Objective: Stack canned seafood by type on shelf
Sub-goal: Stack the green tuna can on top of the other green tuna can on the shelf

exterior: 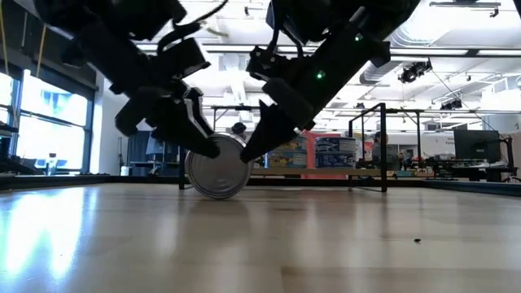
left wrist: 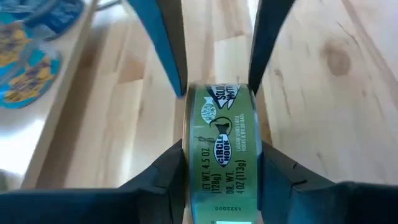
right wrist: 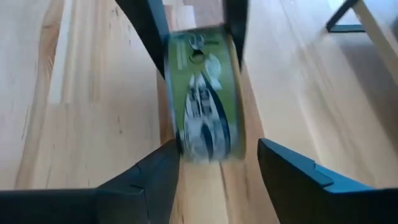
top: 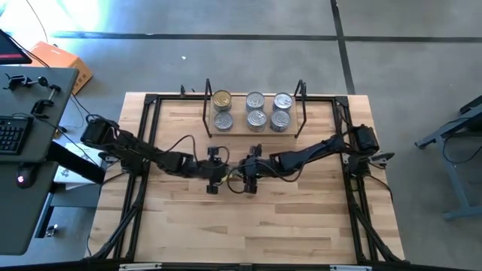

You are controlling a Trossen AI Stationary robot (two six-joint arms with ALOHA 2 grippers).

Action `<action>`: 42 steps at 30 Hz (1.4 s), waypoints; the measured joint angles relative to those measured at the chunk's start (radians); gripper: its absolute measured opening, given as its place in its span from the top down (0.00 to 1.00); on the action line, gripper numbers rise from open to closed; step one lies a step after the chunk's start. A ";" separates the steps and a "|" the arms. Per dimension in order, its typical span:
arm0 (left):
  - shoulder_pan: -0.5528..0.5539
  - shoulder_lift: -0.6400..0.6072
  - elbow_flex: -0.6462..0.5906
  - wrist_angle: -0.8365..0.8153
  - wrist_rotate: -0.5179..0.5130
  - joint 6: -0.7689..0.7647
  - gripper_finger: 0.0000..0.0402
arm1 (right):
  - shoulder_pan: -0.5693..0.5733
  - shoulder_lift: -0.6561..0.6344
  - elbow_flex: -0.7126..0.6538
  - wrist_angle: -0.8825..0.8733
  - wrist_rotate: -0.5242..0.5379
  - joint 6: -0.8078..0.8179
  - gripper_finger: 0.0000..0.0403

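A short round tin with a green label [exterior: 218, 167] stands on edge at the middle of the table, between both grippers. My left gripper [left wrist: 221, 152] comes from the table's left and is shut on this tin [left wrist: 221, 149]. My right gripper [right wrist: 219, 148] comes from the table's right and is open, its fingers standing on either side of the tin's [right wrist: 202, 93] other end. In the high view the two grippers meet, left [top: 215, 175] and right [top: 245, 177]. Several more tins, one gold-lidded [top: 221, 99], stand on the shelf [top: 254, 132]. My left gripper pinches the tin by its two flat faces, one finger [left wrist: 168, 177] on each, with the green label wall [left wrist: 194, 174] facing back between them. The fingers slant down from the table's left. The tin is on edge, its lower rim [exterior: 218, 196] at the tabletop or just above it. My right gripper: I cannot tell whether a finger touches the tin.
The shelf stands near the far edge between its black wire end frames [top: 301, 105]. Black frame rails run along the table's left [top: 143, 150] and right [top: 350, 165] sides. Bare wood [top: 248, 233] lies on the near side of the grippers. A desk with a keyboard [top: 11, 135] stands beyond the left edge.
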 joint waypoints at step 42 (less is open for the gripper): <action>-0.105 0.002 -0.380 1.154 0.076 0.087 0.63 | 0.156 -0.030 -0.267 0.879 0.096 -0.270 0.68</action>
